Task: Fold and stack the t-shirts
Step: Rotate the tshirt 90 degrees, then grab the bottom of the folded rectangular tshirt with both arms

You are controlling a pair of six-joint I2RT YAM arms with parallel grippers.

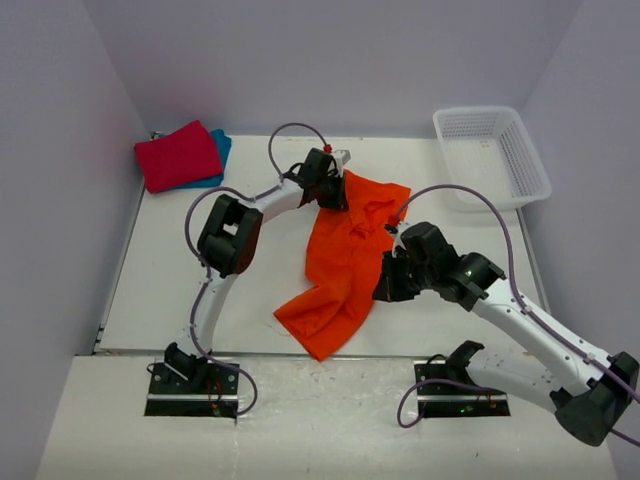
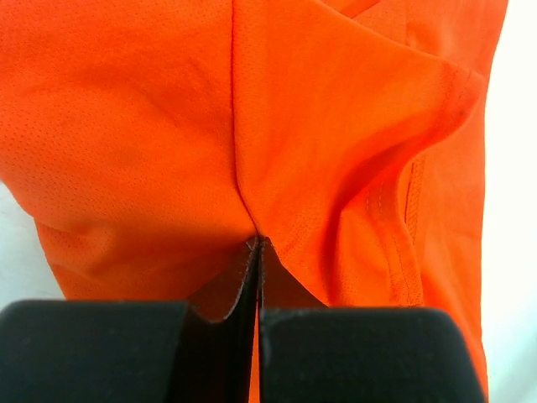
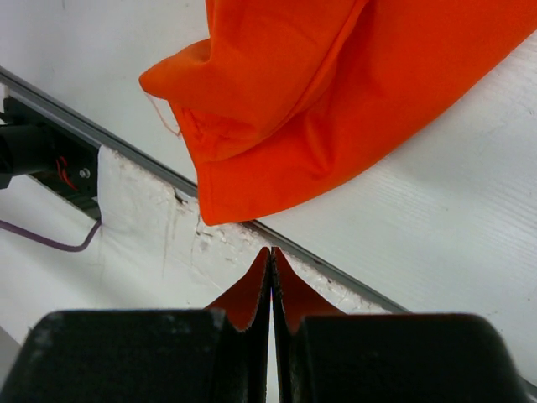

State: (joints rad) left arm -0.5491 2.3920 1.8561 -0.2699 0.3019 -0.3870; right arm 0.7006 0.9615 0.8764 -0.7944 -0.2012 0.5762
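Both fingers of the left gripper (image 2: 257,248) are pressed together on a fold of the orange t-shirt (image 2: 143,126), pinching it beside a stitched hem. The right gripper (image 3: 271,253) is likewise clamped tight, with nothing caught between its 2 fingers. Seen from above, the shirt runs between the 2 grippers across the middle of the white table (image 1: 160,300), its loose end bunched close to the near edge. The crimson t-shirt (image 1: 178,156) lies folded on the teal t-shirt (image 1: 221,146) at the far left corner. A white lattice basket (image 1: 492,152) sits far right.
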